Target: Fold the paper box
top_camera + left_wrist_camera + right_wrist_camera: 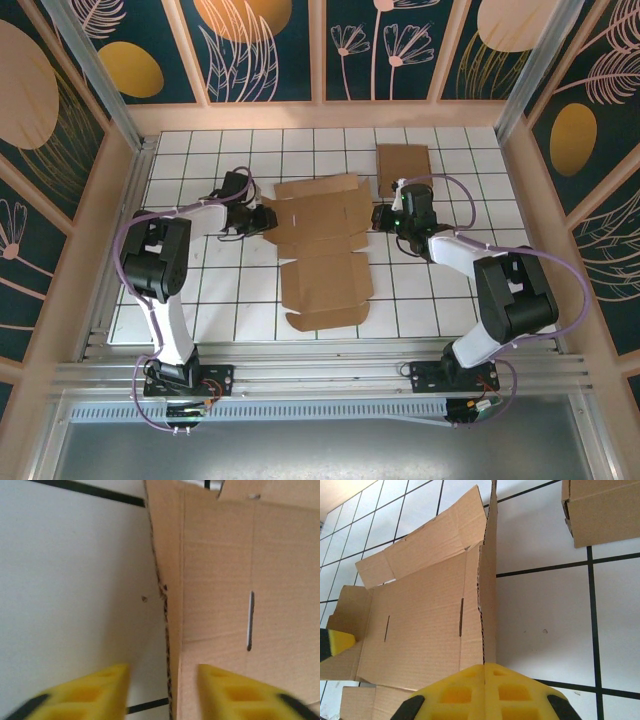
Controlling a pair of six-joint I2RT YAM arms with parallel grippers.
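The brown cardboard box blank (320, 250) lies unfolded on the white gridded table, with its right side flap lifted. My right gripper (385, 217) is at its right side. In the right wrist view the yellow fingers (455, 692) are pressed together on the edge of the upright right flap (489, 580), so the right gripper (485, 672) is shut on it. My left gripper (252, 215) is at the blank's left side. It stands open (165, 690), with the left flap's edge (175, 630) between its spread fingers (95, 692).
A folded cardboard box (403, 165) sits at the back right of the table, close behind the right gripper, and its corner (602, 510) shows in the right wrist view. Wooden walls (520, 190) ring the table (200, 300).
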